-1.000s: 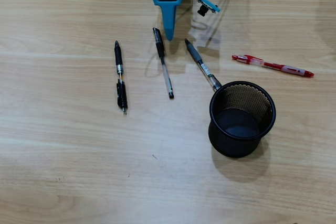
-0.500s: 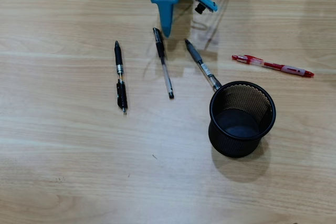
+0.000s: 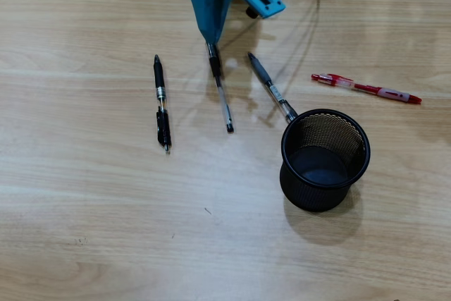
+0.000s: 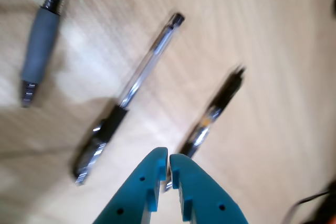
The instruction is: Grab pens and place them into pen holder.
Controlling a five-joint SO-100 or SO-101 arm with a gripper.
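1. Gripper (image 4: 168, 162): teal plastic, two tapering fingers pressed tip to tip in the wrist view, only a sliver of a seam between them. Nothing held. From overhead it (image 3: 209, 37) hangs at the far edge of the table, its point over the capped end of the clear pen.

2. All four pens lie loose on the table; none is in the holder. Overhead, left to right: black pen (image 3: 161, 104), clear pen (image 3: 220, 88), grey pen (image 3: 269, 85), red pen (image 3: 366, 88) well apart on the right.

3. Pen holder (image 3: 323, 187): round black wire-mesh cup with a solid rim, upright, empty as far as I can see. The grey pen's back end touches or slips under the far rim; I cannot tell which.

4. Risk: with fingers closed, a descent would land them on top of a barrel, not around it. The pen would likely roll or skid away.

5. Risk: the pens are slim, round and glossy on smooth laminate. An off-centre pinch could squirt one sideways, perhaps into its neighbour.

6. Risk: the grey pen lies hard against the cup. Dragging it could nudge or tip the light mesh holder.

7. Risk: the wrist view is motion-blurred, so aiming from it looks unreliable.

8. Materials: table (image 3: 106, 230) is pale wood-grain, flat, faintly shiny. The clear pen (image 4: 126, 96) has a see-through barrel and dark cap; the grey pen (image 4: 39, 51) has a matte rubber sleeve; the black pen (image 4: 212, 112) shows a metallic band.
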